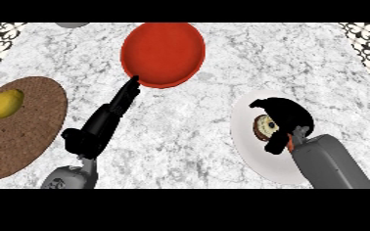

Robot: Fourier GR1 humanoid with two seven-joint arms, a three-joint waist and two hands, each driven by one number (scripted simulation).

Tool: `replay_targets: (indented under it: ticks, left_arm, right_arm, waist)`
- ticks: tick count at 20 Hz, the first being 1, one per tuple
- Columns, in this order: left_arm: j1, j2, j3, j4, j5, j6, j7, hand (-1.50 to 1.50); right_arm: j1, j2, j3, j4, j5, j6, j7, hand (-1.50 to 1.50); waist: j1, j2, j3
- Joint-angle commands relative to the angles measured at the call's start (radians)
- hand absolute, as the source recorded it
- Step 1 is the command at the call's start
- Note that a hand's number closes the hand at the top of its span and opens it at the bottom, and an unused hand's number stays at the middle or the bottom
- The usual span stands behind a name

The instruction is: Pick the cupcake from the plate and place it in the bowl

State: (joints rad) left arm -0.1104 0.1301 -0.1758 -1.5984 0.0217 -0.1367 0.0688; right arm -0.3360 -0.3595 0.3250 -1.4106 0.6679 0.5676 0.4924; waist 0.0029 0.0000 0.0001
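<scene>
Bright, even light; faint shadows.

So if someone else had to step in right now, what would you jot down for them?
Right hand: curled round the cupcake, which sits on the white plate at the right.
Left hand: open, fingers straight, tips at the near rim of the red bowl.
Done: cupcake reached and enclosed; whether it has left the plate I cannot tell.
Left: lift it, carry it to the bowl, release.

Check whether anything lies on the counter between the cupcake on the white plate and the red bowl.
Nothing visible does. The right hand curls round the cupcake on the white plate; only bare counter lies toward the red bowl.
</scene>
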Motion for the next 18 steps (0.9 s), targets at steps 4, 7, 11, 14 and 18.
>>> replay_targets:
  ticks: [4,7,11,14,18]
  left_arm:
    - [-0.051,-0.002,0.049,0.083,-0.005,-0.034,-0.040,0.00]
    - [-0.001,-0.047,-0.002,0.001,-0.049,0.001,-0.004,0.00]
    - [-0.057,-0.049,-0.019,0.027,-0.042,-0.013,0.017,0.00]
    - [-0.070,-0.054,-0.052,0.029,-0.028,-0.057,0.006,0.00]
    - [-0.085,-0.061,-0.078,0.038,-0.036,-0.074,-0.003,0.00]
  right_arm:
    - [-0.014,0.024,-0.004,0.093,0.120,-0.138,-0.175,1.50]
    - [-0.045,0.034,-0.055,0.076,0.127,-0.095,-0.179,1.50]
    - [-0.241,0.347,0.101,0.160,0.184,-0.166,0.148,1.50]
    - [-0.325,0.354,0.161,0.176,0.148,-0.210,0.256,1.50]
    - [-0.445,0.357,0.220,0.282,0.085,-0.297,0.384,1.50]
  waist:
    - [-0.001,0.001,0.000]
    - [0.000,0.000,0.000]
    - [0.054,0.009,0.000]
    - [0.156,0.024,-0.003]
    - [0.197,0.032,-0.002]
